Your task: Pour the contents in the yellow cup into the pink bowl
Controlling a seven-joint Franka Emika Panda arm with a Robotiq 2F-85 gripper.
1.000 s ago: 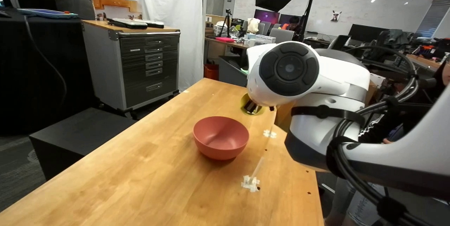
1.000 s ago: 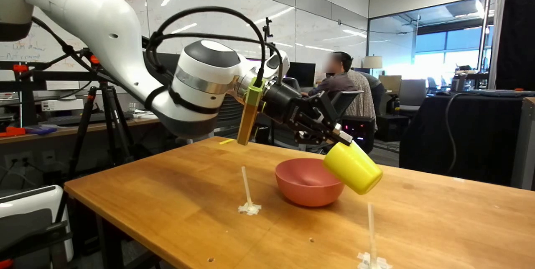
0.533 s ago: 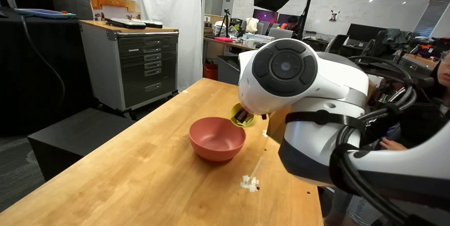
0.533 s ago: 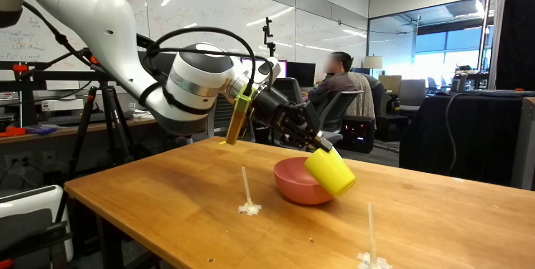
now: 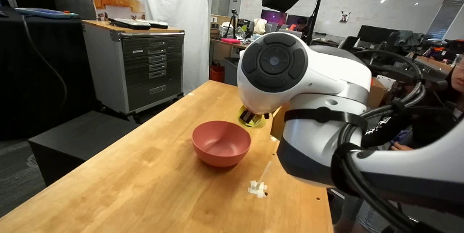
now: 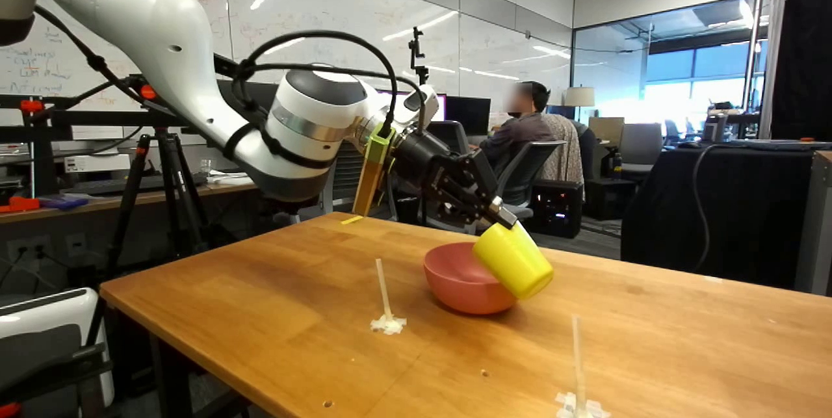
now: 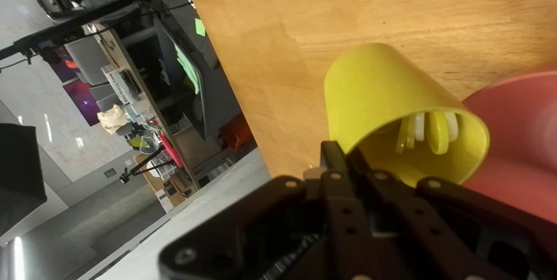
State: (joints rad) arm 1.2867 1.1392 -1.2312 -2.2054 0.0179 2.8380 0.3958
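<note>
The yellow cup point(image 6: 513, 265) is held tilted in the air beside the pink bowl point(image 6: 458, 291), its opening up toward my gripper and its base lower. My gripper point(image 6: 504, 215) is shut on the cup's rim, one finger inside and one outside, as the wrist view shows at the jaws point(image 7: 343, 151). The contents point(image 7: 437, 132), several yellow and whitish discs, lie inside the cup point(image 7: 383, 84) against its wall. The bowl also shows in the wrist view point(image 7: 522, 180), behind the cup's rim. In an exterior view the bowl point(image 5: 221, 155) looks empty. I cannot tell whether cup and bowl touch.
The bowl stands on a wooden table point(image 5: 145, 175). Thin pale sticks taped to the table point(image 6: 385, 294) point(image 6: 578, 366) stand upright near the bowl. A person point(image 5: 457, 77) sits behind the arm. A drawer cabinet point(image 5: 152, 66) stands past the table.
My gripper and the cup have moved toward the bowl and lower, then risen very slightly. The bowl has slid a little away from the cup. The grip on the cup is unchanged.
</note>
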